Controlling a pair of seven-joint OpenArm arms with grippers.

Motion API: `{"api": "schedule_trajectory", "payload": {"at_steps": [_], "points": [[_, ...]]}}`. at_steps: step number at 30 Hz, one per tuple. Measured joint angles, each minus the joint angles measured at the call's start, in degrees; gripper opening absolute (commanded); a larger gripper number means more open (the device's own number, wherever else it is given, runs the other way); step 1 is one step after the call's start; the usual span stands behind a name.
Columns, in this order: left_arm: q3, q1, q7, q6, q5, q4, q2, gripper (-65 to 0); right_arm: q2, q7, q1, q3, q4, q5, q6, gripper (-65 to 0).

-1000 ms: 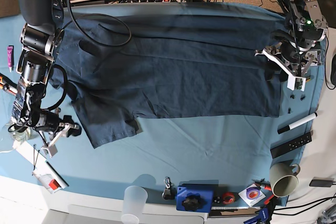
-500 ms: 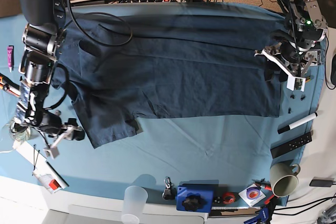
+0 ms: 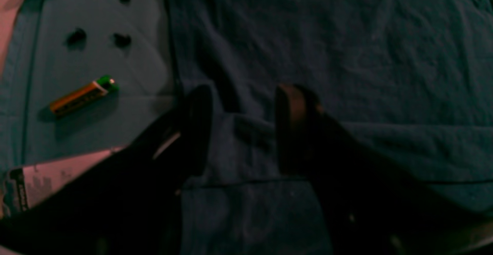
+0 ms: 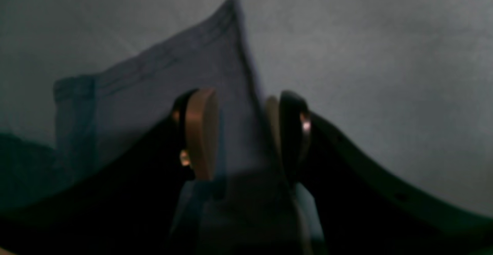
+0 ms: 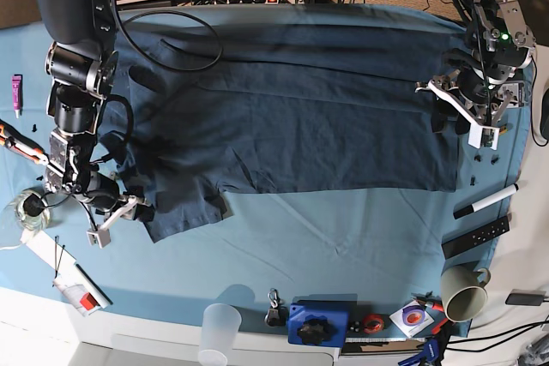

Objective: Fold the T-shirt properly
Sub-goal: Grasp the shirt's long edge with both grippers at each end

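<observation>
Your T-shirt (image 5: 283, 113) lies spread on the blue-draped bench (image 5: 343, 237), its long axis running side to side across the base view, hem toward the left tool and sleeves toward the right tool. One sleeve (image 5: 176, 203) juts out from the shirt's body toward the clear plastic cup (image 5: 220, 332).

Your right tool (image 4: 240, 131) sits at that sleeve's outer corner with its two pads set apart and a fold of navy cloth between them; whether the pads press the cloth, you cannot tell.

Your left tool (image 3: 242, 128) hovers at the shirt's hem edge, jaws part open, gripping nothing, cloth showing between them. Beyond the hem, an orange-and-green battery (image 3: 83, 95) lies on the tablecloth.
</observation>
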Motion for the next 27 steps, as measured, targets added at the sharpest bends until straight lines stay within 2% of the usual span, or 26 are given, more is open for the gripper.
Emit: {"api": "schedule_trajectory", "payload": {"at_steps": [5, 13, 17, 21, 27], "points": [[0.00, -0.02, -3.19, 0.00, -0.02, 0.00, 0.00, -37.6, -0.52, -1.01, 0.00, 0.00, 0.00, 2.05, 0.02, -39.1], [0.00, -5.07, -3.50, -0.02, -0.09, -1.46, -0.13, -39.9, -0.92, -2.23, 0.02, 0.00, 0.02, 2.89, 0.02, -39.2], [1.55, -9.25, -3.50, -0.11, -0.09, -8.50, -3.63, -39.8, -0.98, -2.45, 0.02, 0.07, 0.02, 3.34, 0.02, -39.2], [5.07, -15.15, -3.65, -2.69, 0.20, -17.57, -8.07, -39.7, -1.01, -2.73, 0.04, 0.07, 0.00, 3.39, 0.04, -39.2], [7.91, -23.17, -3.48, -2.86, -0.02, -30.67, -9.25, -39.2, -0.98, -2.69, 0.02, 0.07, 0.02, 3.34, 0.22, -39.2]]}}
